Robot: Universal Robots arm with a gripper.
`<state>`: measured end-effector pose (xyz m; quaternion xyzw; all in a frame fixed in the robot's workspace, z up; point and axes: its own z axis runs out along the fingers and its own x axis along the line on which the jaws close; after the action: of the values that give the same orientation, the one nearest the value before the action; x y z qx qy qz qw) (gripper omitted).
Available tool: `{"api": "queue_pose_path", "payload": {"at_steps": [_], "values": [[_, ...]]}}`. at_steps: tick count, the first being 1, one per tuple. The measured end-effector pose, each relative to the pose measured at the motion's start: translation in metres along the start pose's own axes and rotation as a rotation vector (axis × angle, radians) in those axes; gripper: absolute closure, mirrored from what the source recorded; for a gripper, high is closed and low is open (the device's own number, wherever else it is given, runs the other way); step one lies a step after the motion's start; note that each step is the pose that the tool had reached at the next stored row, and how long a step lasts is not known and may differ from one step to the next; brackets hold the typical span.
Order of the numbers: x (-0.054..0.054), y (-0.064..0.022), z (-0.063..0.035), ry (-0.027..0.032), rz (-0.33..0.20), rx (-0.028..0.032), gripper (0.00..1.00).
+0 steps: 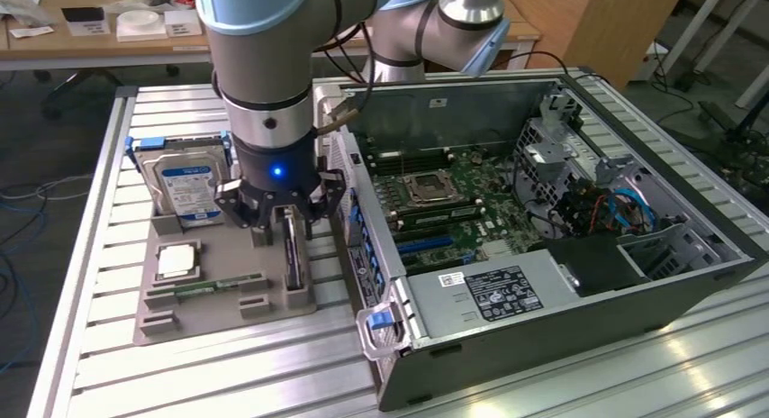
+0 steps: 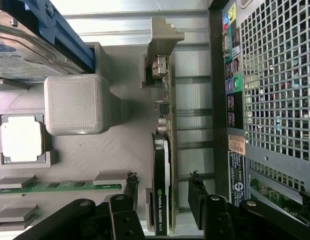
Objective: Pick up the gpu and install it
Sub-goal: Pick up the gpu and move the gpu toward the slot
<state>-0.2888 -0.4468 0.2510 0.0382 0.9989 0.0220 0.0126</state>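
pick-up not yet done: gpu point(image 2: 161, 170) stands on edge in slot of grey tray point(image 1: 229, 310), just beside open pc case point(image 1: 673, 274). jaws wide open, straddling card, one each side, gaps visible, nothing held. grasp, lift, install all left. motherboard point(image 1: 469, 211) exposed inside case. hard drive point(image 1: 186, 179), cpu point(image 1: 178, 258), memory stick point(image 1: 222, 285) sit in same tray. tabletop point(image 1: 180, 382) ribbed aluminium. wooden desk point(image 1: 72, 40) behind, cables point(image 1: 14, 211) on floor.
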Motion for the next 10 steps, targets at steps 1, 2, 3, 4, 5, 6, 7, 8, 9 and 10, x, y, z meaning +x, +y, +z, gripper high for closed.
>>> {"api": "queue_pose_path", "payload": {"at_steps": [1, 2, 3, 4, 5, 6, 7, 8, 9, 10], "values": [[0.0, -0.0001, 0.0012, -0.0001, 0.0, 0.0, 0.47], [0.0001, -0.0001, 0.0024, -0.0001, 0.0, 0.0, 0.47], [0.0001, -0.0002, 0.0034, 0.0, 0.0, 0.0, 0.47], [0.0001, -0.0002, 0.004, 0.0, 0.0, 0.0, 0.47], [0.0001, -0.0002, 0.0045, 0.0001, 0.0, 0.0001, 0.47], [0.0001, -0.0003, 0.0054, -0.0001, 0.0, 0.0, 0.47], [0.0002, -0.0003, 0.0065, 0.0, 0.0, 0.0, 0.47], [0.0002, -0.0004, 0.0078, 0.0, 0.0, 0.0, 0.47], [0.0002, -0.0004, 0.0093, 0.0, 0.0, 0.0001, 0.47], [0.0003, -0.0005, 0.0108, 0.0, 0.0, 0.0, 0.47]]}}
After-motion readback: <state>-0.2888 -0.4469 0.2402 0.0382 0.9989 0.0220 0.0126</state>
